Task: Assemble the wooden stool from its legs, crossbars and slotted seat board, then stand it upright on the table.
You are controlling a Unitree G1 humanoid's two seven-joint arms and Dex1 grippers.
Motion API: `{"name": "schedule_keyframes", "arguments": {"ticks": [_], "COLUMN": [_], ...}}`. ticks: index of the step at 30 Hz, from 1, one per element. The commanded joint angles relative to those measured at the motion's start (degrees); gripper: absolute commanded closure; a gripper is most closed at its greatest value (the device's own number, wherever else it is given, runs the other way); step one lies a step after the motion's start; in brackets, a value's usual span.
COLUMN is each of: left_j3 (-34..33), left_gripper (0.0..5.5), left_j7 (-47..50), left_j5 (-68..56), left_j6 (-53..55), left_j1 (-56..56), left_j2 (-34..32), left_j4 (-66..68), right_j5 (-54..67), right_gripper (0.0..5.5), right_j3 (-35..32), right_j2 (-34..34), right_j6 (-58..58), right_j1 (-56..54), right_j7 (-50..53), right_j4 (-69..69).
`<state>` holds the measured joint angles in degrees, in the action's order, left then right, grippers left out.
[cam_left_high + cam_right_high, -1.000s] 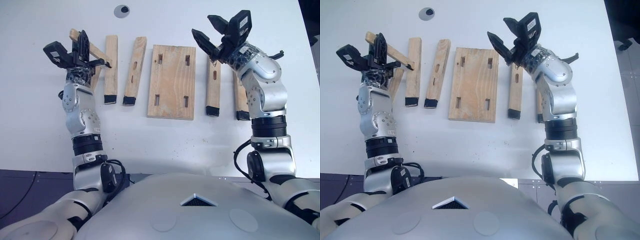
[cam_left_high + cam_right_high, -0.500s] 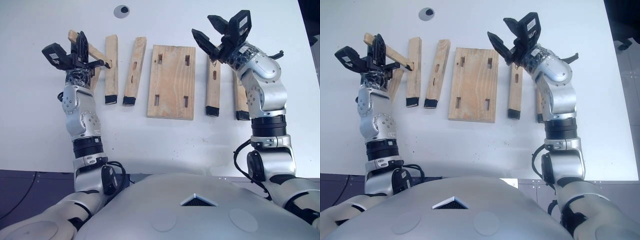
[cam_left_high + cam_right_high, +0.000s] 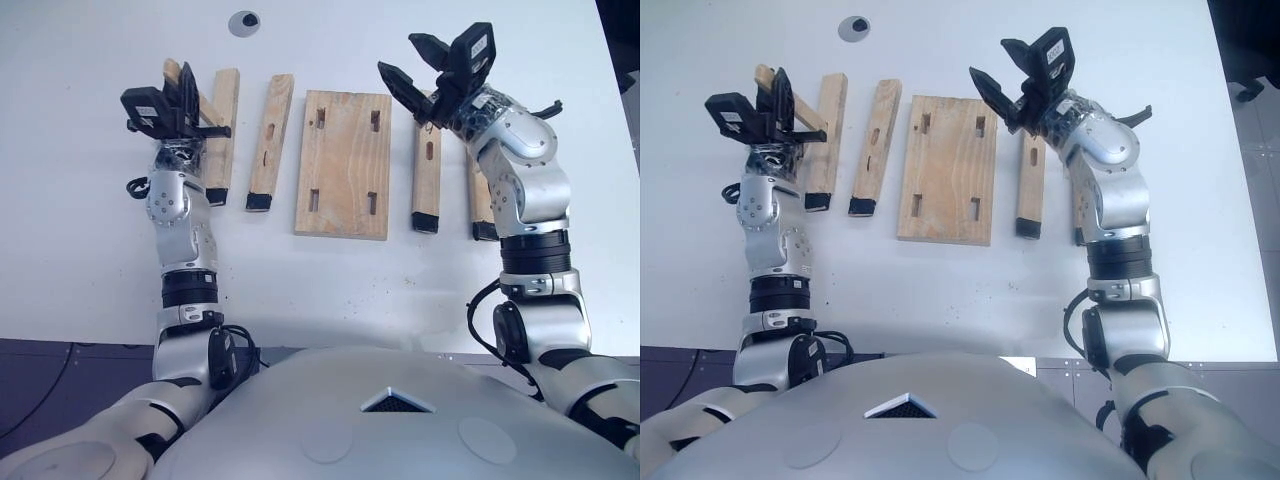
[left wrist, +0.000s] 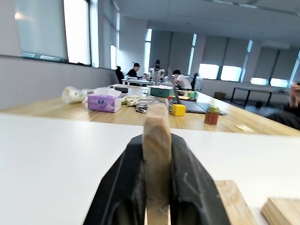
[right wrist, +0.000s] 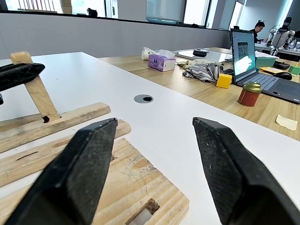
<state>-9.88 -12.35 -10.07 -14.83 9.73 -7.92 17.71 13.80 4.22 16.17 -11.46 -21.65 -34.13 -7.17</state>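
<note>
Your slotted seat board [image 3: 344, 165] lies flat, nothing slotted in. Legs [image 3: 270, 140] lie loose on both sides of it. Left of it, your left gripper [image 3: 168, 100] clamps a crossbar [image 4: 157, 140]. Your right gripper [image 3: 400, 55] hangs half open over its far-right corner. By my reading, nearly all assembly remains.

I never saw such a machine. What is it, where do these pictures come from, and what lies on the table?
It is a humanoid robot with two arms, each ending in a two-finger gripper. Two pictures come from cameras in its head, looking down; two from cameras on its wrists. On the white table lies a slotted seat board with wooden legs on both sides. The left gripper is shut on a thin wooden bar. The right gripper is open and holds nothing.
</note>
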Motion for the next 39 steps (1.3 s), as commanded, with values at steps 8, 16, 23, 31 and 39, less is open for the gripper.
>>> {"name": "schedule_keyframes", "arguments": {"ticks": [8,16,23,31,39], "left_j3": [2.5,0.9,0.9,1.4,3.5], "left_gripper": [5.13,4.26,3.17,2.04,2.75], "left_j7": [-0.5,1.1,-1.0,0.4,1.6], "left_j5": [2.4,2.5,-3.1,-8.3,-3.6], "left_j6": [0.4,3.8,31.1,47.1,49.5], "left_j1": [-4.4,-7.7,-18.6,-19.7,-20.1], "left_j2": [0.3,-2.4,-6.2,-4.4,-6.6], "left_j4": [6.5,-3.8,-25.5,-31.8,-29.4], "right_j5": [-0.2,-0.6,-0.8,-1.0,-0.7], "right_gripper": [2.54,2.54,2.54,2.54,2.54], "right_j3": [0.4,0.7,0.0,0.7,0.8], "right_j2": [-0.6,-0.9,-0.3,-0.1,-0.3], "right_j6": [-0.6,-0.1,0.3,-0.2,-0.8], "right_j1": [-0.7,0.2,1.5,2.1,2.1], "right_j7": [0.1,0.6,1.2,0.7,0.6], "right_j4": [0.2,0.9,1.8,2.5,3.1]}}
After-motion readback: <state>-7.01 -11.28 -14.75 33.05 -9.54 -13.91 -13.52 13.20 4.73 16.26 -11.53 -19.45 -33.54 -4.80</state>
